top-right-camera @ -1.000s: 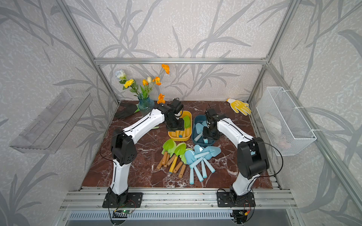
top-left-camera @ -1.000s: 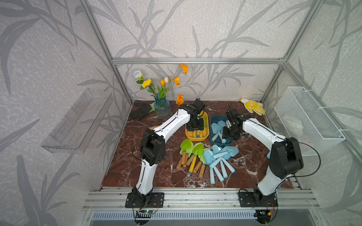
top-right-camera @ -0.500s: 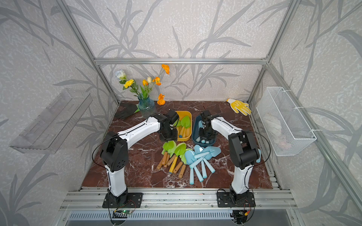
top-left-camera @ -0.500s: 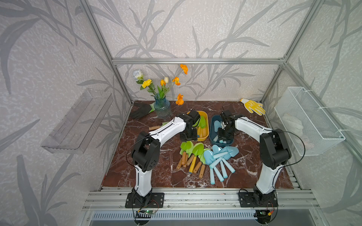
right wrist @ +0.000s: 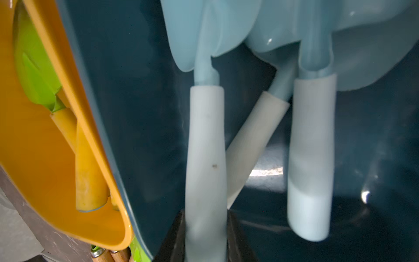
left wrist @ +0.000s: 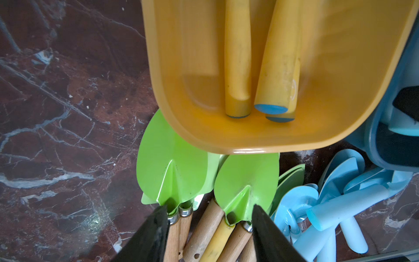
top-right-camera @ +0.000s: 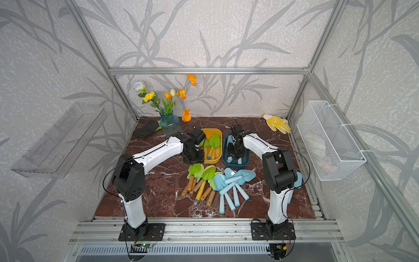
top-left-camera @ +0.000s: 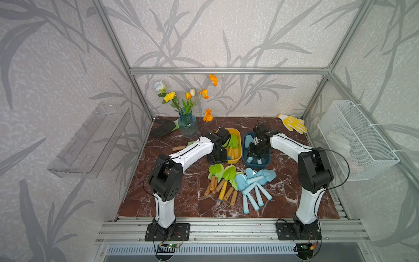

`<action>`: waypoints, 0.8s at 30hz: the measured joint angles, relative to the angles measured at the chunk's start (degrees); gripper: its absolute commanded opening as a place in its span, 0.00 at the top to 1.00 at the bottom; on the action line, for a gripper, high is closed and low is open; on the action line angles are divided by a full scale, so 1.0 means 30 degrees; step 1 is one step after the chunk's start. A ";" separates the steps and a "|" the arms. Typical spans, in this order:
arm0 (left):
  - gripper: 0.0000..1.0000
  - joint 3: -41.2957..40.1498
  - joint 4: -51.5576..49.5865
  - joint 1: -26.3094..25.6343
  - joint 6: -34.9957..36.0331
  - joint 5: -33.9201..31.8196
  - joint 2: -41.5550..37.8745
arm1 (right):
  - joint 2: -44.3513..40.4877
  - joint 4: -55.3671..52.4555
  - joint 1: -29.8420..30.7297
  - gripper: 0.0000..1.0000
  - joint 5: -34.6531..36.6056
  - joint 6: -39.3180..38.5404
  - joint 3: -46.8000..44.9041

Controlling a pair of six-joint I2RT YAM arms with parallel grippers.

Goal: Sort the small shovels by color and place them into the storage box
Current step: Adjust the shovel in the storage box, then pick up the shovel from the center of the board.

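In both top views, lime-green small shovels [top-left-camera: 221, 179] with wooden or yellow handles lie fanned beside light blue ones [top-left-camera: 254, 183] at the table's middle. Behind them stand a yellow storage box [top-left-camera: 235, 158] holding green shovels and a dark blue box [top-left-camera: 244, 149] holding blue ones. My left gripper [left wrist: 209, 206] is open just above the green shovels' necks [left wrist: 172, 172], at the yellow box's front rim [left wrist: 244, 146]. Inside the dark blue box [right wrist: 136, 90], my right gripper [right wrist: 206, 226] is shut on the handle of a light blue shovel [right wrist: 205, 147], with two more beside it.
At the back left stand a vase of flowers [top-left-camera: 187, 124] and a black glove [top-left-camera: 163, 129]. A yellow glove [top-left-camera: 293, 123] lies back right. A wood-handled green tool [top-left-camera: 181, 147] lies behind the left arm. A wire basket [top-left-camera: 358, 140] hangs on the right wall.
The left gripper came forward from over the yellow box to its front rim, above the green pile. The right gripper sank into the dark blue box and closed on a blue handle.
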 measured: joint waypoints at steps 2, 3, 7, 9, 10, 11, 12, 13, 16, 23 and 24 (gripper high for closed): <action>0.40 0.0000 -0.0007 0.0000 0.0000 0.0000 0.0000 | 0.0124 0.0248 0.0015 0.71 -0.0153 0.0408 -0.0095; 0.40 0.0000 0.0000 0.0000 0.0000 0.0007 0.0000 | 0.0131 0.0401 0.0022 0.68 -0.0219 0.0605 -0.0175; 0.37 -0.0058 0.0007 0.0000 0.0058 0.0000 -0.0102 | 0.0087 0.0882 0.0124 0.58 -0.0219 0.1013 -0.0372; 0.35 -0.0204 -0.0058 0.0000 0.0146 -0.0022 -0.0372 | -0.0131 0.0874 0.0204 0.55 0.0240 0.1056 -0.0619; 0.35 -0.0262 -0.0117 0.0000 0.0197 -0.0073 -0.0590 | -0.0342 0.0772 0.0240 0.54 0.0619 0.1020 -0.0787; 0.35 -0.0379 -0.0117 0.0000 0.0226 -0.0153 -0.0838 | -0.0597 0.0590 0.0284 0.53 0.0984 0.0976 -0.0903; 0.34 -0.0554 -0.0146 0.0000 0.0248 -0.0248 -0.1173 | -0.0962 0.0364 0.0291 0.53 0.1421 0.0845 -0.1035; 0.34 -0.0765 -0.0189 0.0000 0.0284 -0.0328 -0.1515 | -0.1413 0.0146 0.0306 0.53 0.1902 0.0707 -0.1151; 0.33 -0.1763 -0.0226 0.0000 0.0364 -0.0503 -0.2710 | -0.2994 -0.0488 0.0335 0.53 0.3315 0.0313 -0.1472; 0.31 -0.5093 -0.0160 -0.0372 0.0335 -0.0219 -0.4299 | -0.5770 -0.1100 0.0335 0.53 0.5195 -0.0189 -0.2178; 0.30 -0.5464 -0.0153 -0.0561 0.0321 -0.0124 -0.4299 | -0.5792 -0.1100 0.0335 0.53 0.5253 -0.0204 -0.2266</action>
